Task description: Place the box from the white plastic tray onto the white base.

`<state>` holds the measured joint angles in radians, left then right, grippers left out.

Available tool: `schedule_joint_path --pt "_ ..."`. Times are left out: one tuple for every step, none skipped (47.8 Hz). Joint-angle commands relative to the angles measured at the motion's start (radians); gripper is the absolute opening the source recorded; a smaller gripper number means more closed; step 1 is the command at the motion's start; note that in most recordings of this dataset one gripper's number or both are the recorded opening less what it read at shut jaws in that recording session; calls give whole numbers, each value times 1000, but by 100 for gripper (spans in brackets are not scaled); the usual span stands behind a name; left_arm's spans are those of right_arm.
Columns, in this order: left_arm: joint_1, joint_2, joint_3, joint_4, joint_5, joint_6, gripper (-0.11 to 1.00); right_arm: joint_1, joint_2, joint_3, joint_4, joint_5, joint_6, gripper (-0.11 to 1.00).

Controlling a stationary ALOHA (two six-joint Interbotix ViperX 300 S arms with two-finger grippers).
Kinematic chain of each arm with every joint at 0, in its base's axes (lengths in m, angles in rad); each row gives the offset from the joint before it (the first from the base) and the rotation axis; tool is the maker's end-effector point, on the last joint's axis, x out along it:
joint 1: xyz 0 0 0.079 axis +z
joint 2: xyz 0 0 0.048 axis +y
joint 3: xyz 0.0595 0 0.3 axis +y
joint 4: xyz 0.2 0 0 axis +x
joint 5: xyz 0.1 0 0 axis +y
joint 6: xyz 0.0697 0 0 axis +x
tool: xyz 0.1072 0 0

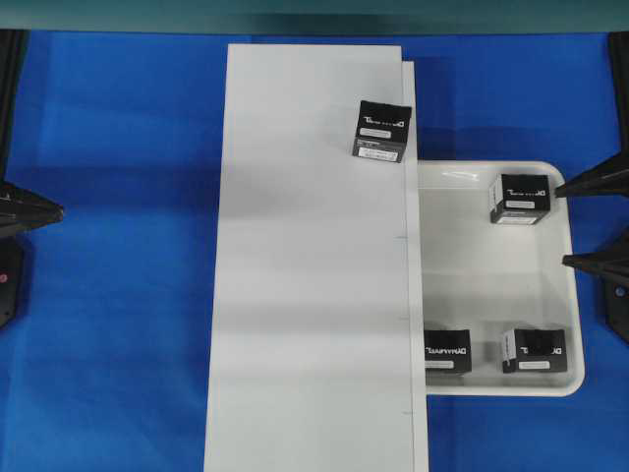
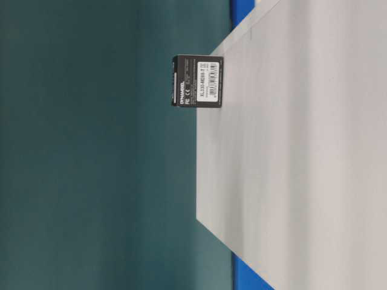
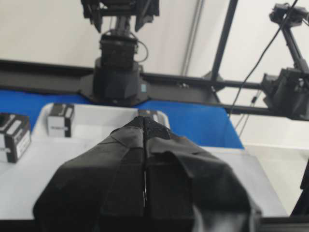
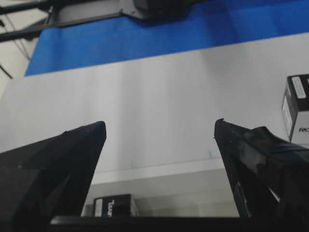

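From overhead, we are seeing the right pincer (image 1: pixel 584 224) sitting at the right edge of the white plastic tray (image 1: pixel 491 295), its two dark fingers (image 1: pixel 590 181) spread wide apart and gripping nothing. One box in the tray (image 1: pixel 521 199) is lying just beside the upper finger, right at its tip. Two more boxes, the front left box (image 1: pixel 446 351) and the front right box (image 1: pixel 534 350), are resting along the tray's near side, past the lower finger. The box on the board (image 1: pixel 381 130) is standing on the white base (image 1: pixel 305 275) well beyond the pincer, near that board's right edge. The left pincer (image 1: pixel 54 209) is poking in from the left border, well apart from everything, with its tips pressed together.

From table level, we are looking at a sideways picture: only the box on the board, label toward us, and the white base are showing, with no pincer in sight.

From the left wrist, we are seeing the left pincer's padded fingers meeting with no gap, holding nothing; the board and tray are lying ahead of it, with boxes off to its left.

From the right wrist, we are seeing the fingers standing far apart and empty, the board stretching ahead between them, one box beyond the right finger and another low by the left one.
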<state>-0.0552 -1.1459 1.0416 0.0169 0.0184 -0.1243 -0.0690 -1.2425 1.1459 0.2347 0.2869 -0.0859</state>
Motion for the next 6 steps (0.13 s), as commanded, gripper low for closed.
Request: schedule_joint_path --pt "-8 6 -14 3 -5 3 -7 -2 -2 -5 0 -9 -3 96" --pt "-8 6 -14 3 -5 3 -7 -2 -2 -5 -2 -11 -3 96" --pt "-8 6 -14 3 -5 3 -7 -2 -3 -5 -2 -9 -3 96" --pt "-8 6 -15 3 -5 2 -7 -2 -3 -5 -2 -11 -3 96" --pt "-8 6 -14 3 -5 0 -7 -2 -3 -5 -2 -12 -2 96" --pt "-8 6 -14 3 -5 -2 -7 -2 -3 -6 -2 -12 0 96"
